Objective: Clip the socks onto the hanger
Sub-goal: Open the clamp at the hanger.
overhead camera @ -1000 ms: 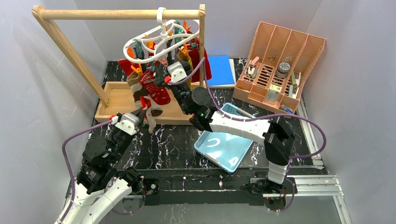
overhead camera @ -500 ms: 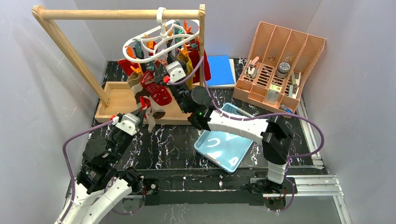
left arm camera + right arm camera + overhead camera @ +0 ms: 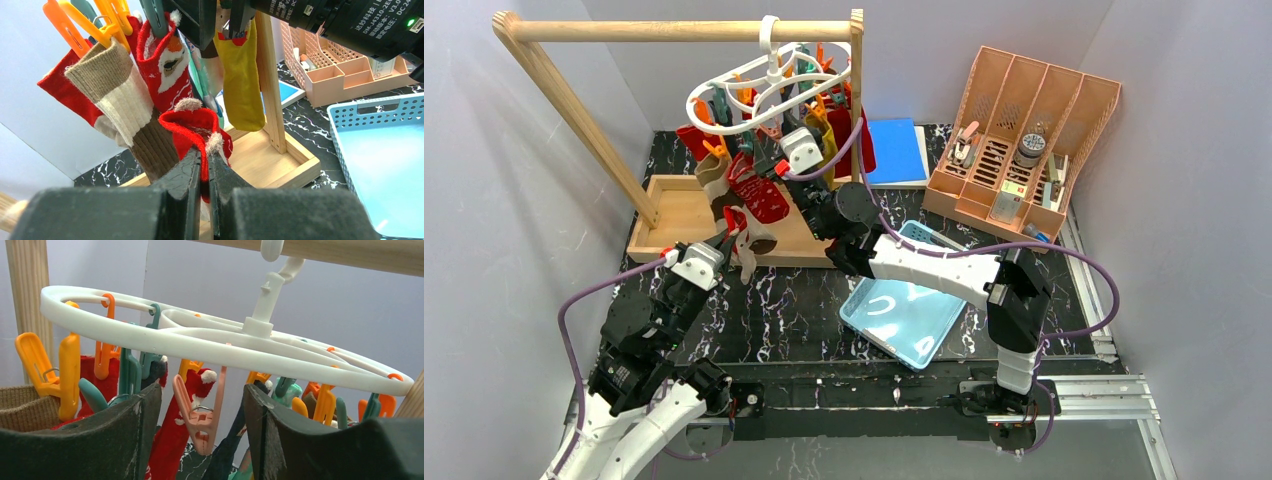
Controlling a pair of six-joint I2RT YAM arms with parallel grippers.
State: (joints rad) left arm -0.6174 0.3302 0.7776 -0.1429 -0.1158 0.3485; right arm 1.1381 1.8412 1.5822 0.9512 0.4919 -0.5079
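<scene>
The white ring hanger (image 3: pixel 754 85) hangs by its hook from the wooden rail, and it also shows in the right wrist view (image 3: pixel 210 340). Several socks hang from its clips: a red patterned one (image 3: pixel 167 60), a beige and brown one (image 3: pixel 117 100) and a mustard one (image 3: pixel 242 80). My left gripper (image 3: pixel 736 232) is shut on the cuff of a red sock with fuzzy trim (image 3: pixel 197 125) and holds it up below the hanger (image 3: pixel 204 156). My right gripper (image 3: pixel 774 165) is open just under the ring, and an empty pink clip (image 3: pixel 201 422) dangles between its fingers (image 3: pixel 200 400) without touching them.
The wooden rail frame (image 3: pixel 674 30) stands on a wooden tray base (image 3: pixel 669 215). A light blue basket (image 3: pixel 904 310) lies under the right arm. A peach desk organiser (image 3: pixel 1024 140) stands at the back right, with a blue book (image 3: pixel 894 150) beside it.
My right gripper has moved slightly up and back toward the hanger. The left gripper still holds the red sock in the same place.
</scene>
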